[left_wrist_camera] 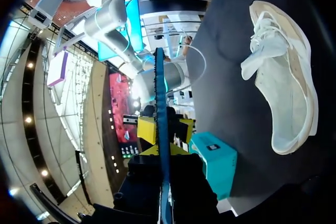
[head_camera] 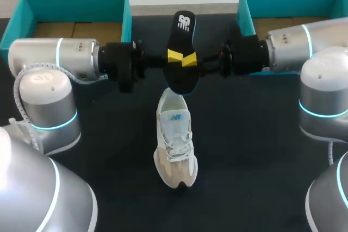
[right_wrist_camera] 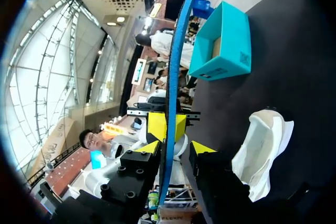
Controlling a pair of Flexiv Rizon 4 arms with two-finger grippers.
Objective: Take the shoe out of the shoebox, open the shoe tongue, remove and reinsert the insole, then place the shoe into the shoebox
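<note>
Black tabletop (head_camera: 261, 145) carried the shoe (head_camera: 175, 145). Above its heel end hung the insole (head_camera: 182, 36), clamped face-up in the left hand (head_camera: 173, 55), with the right hand (head_camera: 190, 61) loosely spread around it. Removal looked done; reinsertion probably called for lowering it toe-first into the shoe.

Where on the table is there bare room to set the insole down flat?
Bare table lies on either side of the shoe, up to the left arm and the right arm. It is crowded behind the shoe's heel, where the left hand and right hand meet at the insole.
</note>
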